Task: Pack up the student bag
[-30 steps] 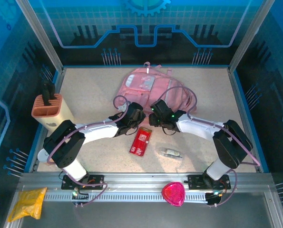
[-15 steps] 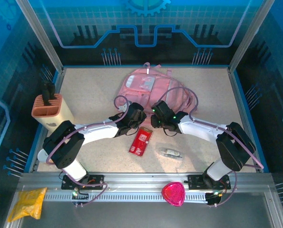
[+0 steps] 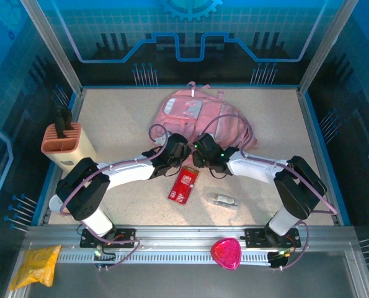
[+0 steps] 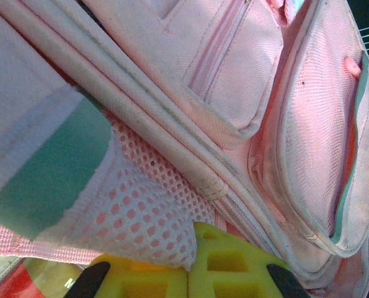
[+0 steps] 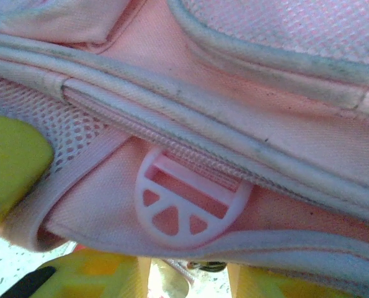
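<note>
- Left jaws — clamped shut, pinching the pink mesh (image 4: 141,211) of the student bag (image 4: 234,81).
- Right jaws stand parted at the bag's edge — a pink buckle (image 5: 187,198) just ahead.

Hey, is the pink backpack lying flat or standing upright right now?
Lying flat. In the top view the student bag is spread across the table with its window panel facing up.

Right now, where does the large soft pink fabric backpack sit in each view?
Top external: pink fabric backpack, far centre of the speckled table.
Left wrist: pink fabric backpack, pockets and seams across the upper frame.
Right wrist: pink fabric backpack, pale plastic buckle mid-frame.
Shared landmark: pink mesh panel, in both wrist views.
</note>
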Motion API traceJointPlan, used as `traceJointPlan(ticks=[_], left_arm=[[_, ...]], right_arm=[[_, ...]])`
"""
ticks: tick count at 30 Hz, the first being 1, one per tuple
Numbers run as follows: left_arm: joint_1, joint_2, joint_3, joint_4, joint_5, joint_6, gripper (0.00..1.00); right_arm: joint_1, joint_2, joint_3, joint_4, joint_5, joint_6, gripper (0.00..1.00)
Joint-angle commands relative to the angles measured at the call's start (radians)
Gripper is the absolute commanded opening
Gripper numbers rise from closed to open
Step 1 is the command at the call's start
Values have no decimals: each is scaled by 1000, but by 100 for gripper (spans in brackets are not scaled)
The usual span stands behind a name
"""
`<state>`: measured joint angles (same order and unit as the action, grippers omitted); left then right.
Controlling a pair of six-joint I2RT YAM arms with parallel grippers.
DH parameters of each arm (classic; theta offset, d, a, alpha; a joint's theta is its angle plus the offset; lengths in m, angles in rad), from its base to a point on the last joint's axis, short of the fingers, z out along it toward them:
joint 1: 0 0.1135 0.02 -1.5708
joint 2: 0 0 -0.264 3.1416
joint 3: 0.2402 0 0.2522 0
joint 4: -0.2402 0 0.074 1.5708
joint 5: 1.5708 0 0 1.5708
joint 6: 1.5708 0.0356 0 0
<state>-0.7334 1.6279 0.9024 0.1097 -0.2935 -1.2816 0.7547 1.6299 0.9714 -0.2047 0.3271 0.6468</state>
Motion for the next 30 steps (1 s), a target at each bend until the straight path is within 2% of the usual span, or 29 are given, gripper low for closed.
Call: traceJointPlan(ticks=[1, 12, 16, 22, 30], left_arm=[[-25, -39, 55, 69, 21, 24, 0], [-26, -46, 58, 58, 8, 38, 0], [-26, -45, 59, 61, 9, 36, 0], [-27, -54, 58, 57, 11, 39, 0], [-26, -58, 52, 39, -11, 47, 0]], right_arm=[[5, 30, 36, 21, 84, -15, 34], [16, -89, -110, 82, 140, -40, 24], [9, -40, -71, 102, 95, -75, 23], [4, 8, -31, 122, 95, -113, 22], [4, -15, -45, 103, 142, -173, 9]])
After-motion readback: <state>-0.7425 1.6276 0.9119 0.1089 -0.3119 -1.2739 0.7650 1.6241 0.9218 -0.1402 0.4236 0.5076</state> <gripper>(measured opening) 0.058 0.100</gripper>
